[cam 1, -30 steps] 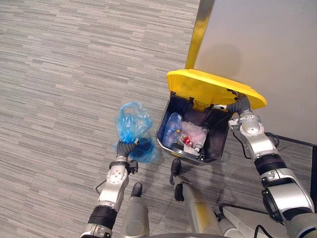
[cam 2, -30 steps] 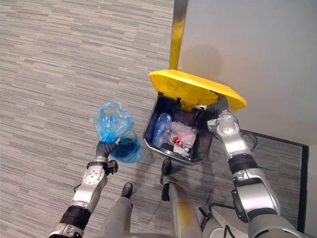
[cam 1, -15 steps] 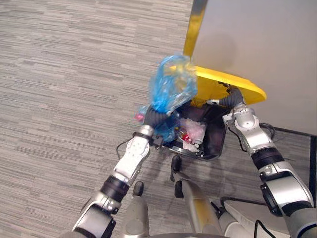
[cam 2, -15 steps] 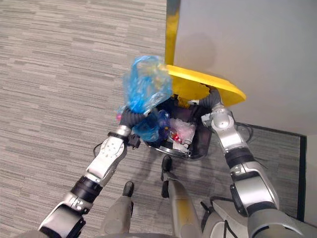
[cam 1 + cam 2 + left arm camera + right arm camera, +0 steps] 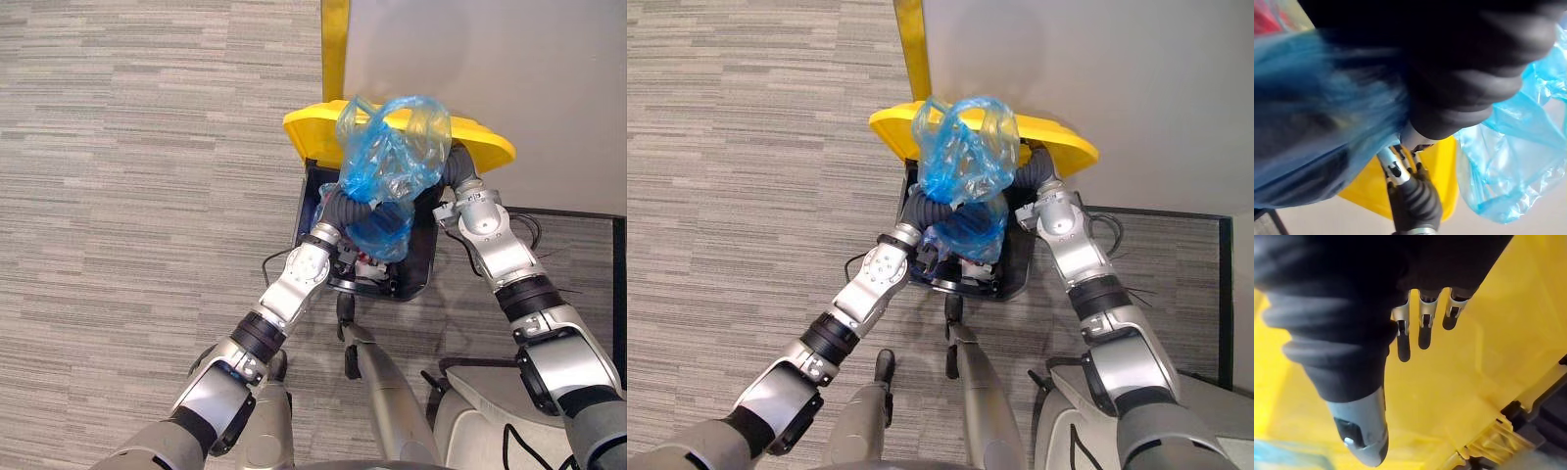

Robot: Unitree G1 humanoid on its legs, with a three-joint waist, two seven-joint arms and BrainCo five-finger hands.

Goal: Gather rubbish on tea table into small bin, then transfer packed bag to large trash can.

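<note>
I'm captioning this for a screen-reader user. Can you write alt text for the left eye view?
Seen from above, the robot's left hand holds a crumpled blue plastic bag over an open dark trash can. The can stands on grey carpet beside a wall. The right hand props up the can's yellow lid.

Left arm (image 5: 284,304) stretched forward, left hand (image 5: 343,209) out at full reach, right arm (image 5: 505,259) bent, right hand (image 5: 458,179) just beside it, fingers (image 5: 1423,333) straight, side by side.
</note>
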